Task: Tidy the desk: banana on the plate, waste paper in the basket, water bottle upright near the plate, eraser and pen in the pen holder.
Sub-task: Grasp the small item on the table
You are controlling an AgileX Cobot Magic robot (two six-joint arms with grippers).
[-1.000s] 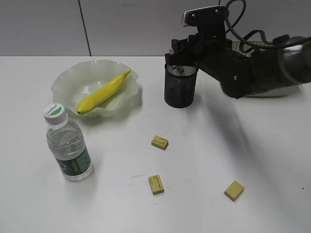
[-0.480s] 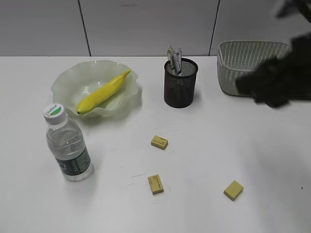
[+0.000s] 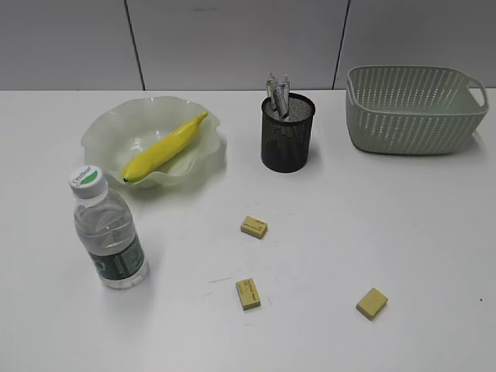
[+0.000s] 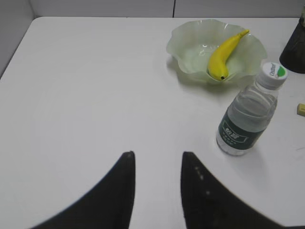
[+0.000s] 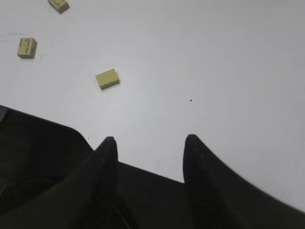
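A yellow banana (image 3: 164,147) lies in the pale green plate (image 3: 105,128); both also show in the left wrist view, banana (image 4: 224,51), plate (image 4: 186,52). A water bottle (image 3: 107,229) stands upright in front of the plate, also in the left wrist view (image 4: 248,117). A black mesh pen holder (image 3: 287,139) holds pens (image 3: 279,94). Three yellow erasers lie on the table (image 3: 254,226), (image 3: 249,294), (image 3: 373,303). The basket (image 3: 415,108) stands at the back right. No arm shows in the exterior view. My left gripper (image 4: 157,155) and right gripper (image 5: 150,139) are open and empty.
The right wrist view shows the erasers (image 5: 107,78), (image 5: 27,47) on the white table and my dark right gripper (image 5: 43,157) below. No waste paper is visible.
The right arm was over the pen holder, swung away to the right and has left the exterior view. Pens now stand in the holder.
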